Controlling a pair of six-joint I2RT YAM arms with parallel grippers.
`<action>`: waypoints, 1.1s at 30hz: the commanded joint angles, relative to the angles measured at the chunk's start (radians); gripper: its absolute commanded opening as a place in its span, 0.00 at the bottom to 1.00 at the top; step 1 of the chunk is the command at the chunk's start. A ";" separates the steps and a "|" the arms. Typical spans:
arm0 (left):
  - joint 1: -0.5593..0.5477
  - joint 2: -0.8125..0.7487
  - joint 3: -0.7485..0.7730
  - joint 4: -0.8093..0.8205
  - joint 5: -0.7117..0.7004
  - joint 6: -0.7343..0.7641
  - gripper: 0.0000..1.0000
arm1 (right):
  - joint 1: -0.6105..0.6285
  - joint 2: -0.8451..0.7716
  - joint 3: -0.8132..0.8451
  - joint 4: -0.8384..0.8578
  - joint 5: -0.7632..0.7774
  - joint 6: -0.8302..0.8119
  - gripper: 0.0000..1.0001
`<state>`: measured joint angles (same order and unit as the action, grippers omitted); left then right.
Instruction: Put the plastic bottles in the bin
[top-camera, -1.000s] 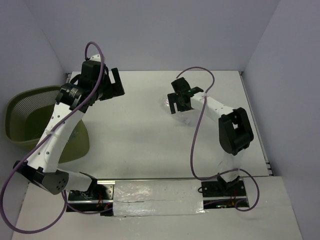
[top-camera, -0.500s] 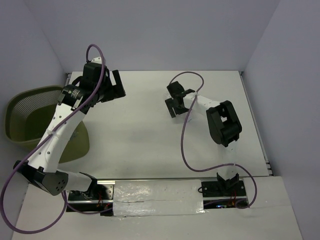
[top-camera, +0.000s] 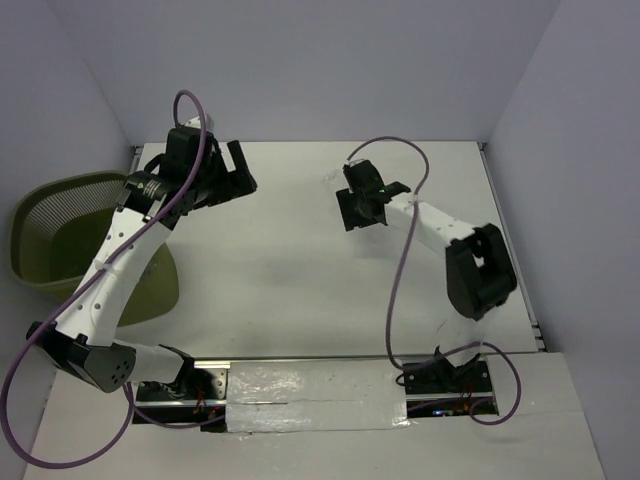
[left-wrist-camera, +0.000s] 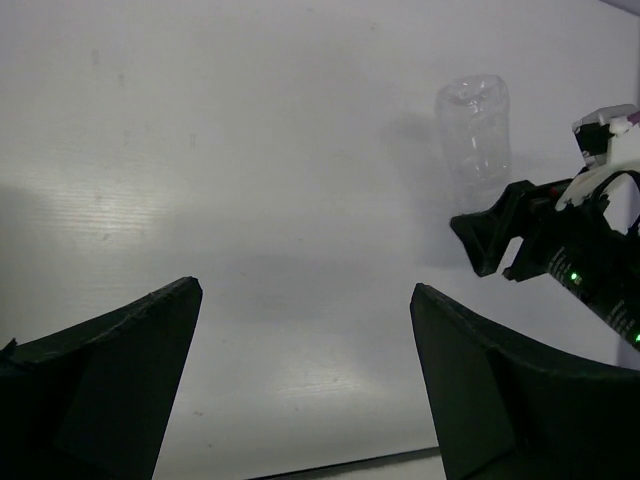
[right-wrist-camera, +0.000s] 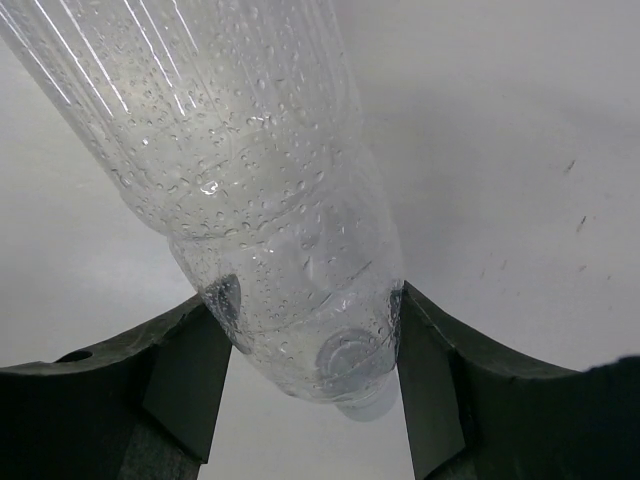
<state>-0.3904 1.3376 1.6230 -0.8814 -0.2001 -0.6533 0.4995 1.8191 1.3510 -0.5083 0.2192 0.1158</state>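
A clear ribbed plastic bottle (right-wrist-camera: 260, 180) fills the right wrist view, wet with droplets inside. My right gripper (right-wrist-camera: 310, 300) is shut on its lower end, one finger pressed on each side. In the left wrist view the same bottle (left-wrist-camera: 475, 135) juts out past the right gripper (left-wrist-camera: 500, 235) over the white table. In the top view the right gripper (top-camera: 357, 207) sits at the back centre-right. My left gripper (top-camera: 228, 172) hangs open and empty at the back left, near the olive-green mesh bin (top-camera: 50, 230). Its jaws (left-wrist-camera: 305, 290) stand wide over bare table.
The bin stands off the table's left edge, partly behind the left arm. An olive-green patch (top-camera: 150, 285) shows by the table's left side under that arm. Purple cables (top-camera: 400, 270) loop over both arms. Grey walls close in the back and sides.
The right gripper has closed from open onto the bottle, and its arm has swung about while doing so. The left arm has stayed almost still with its jaws open.
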 joint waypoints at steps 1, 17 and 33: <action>-0.004 -0.025 0.021 0.132 0.198 -0.071 0.99 | 0.059 -0.213 -0.042 0.037 -0.086 0.061 0.51; -0.013 0.038 -0.196 0.431 0.556 -0.250 0.99 | 0.177 -0.429 -0.153 0.021 -0.293 0.209 0.54; -0.031 0.189 -0.233 0.504 0.559 -0.279 0.99 | 0.229 -0.429 -0.119 -0.019 -0.316 0.182 0.55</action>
<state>-0.4156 1.5097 1.3724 -0.4393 0.3420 -0.9146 0.7105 1.4258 1.1961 -0.5282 -0.0849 0.3058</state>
